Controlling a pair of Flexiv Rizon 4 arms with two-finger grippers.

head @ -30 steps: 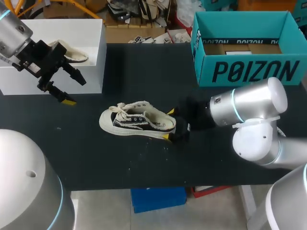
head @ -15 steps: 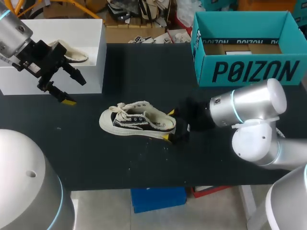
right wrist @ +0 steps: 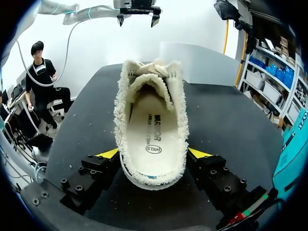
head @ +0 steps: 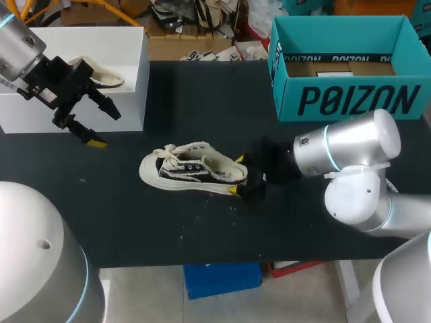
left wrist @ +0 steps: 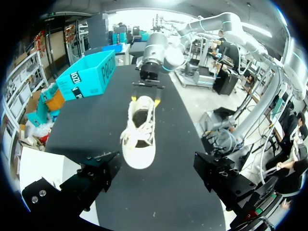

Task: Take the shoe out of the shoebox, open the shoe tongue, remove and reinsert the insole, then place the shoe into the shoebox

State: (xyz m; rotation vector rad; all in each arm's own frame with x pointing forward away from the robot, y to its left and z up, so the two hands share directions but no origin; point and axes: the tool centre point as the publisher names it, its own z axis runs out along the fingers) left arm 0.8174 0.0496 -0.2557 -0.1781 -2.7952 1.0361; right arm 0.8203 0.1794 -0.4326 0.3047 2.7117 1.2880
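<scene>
Right tool (head: 236, 175) tightened on shoe (head: 188, 172), shoebox (head: 350, 101) behind

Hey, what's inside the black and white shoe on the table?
Inside the shoe lies its pale insole, flat, with a printed mark near the heel. The toe end is covered by the tongue and laces, so that part cannot be seen.

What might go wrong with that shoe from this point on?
1. The right arm's jaws pinch only the heel of the shoe; if it is lifted like this, the toe may sag or twist loose.
2. The loose laces could snag as it moves.
3. The teal shoebox has tall walls, so the shoe might catch the rim going in.
</scene>
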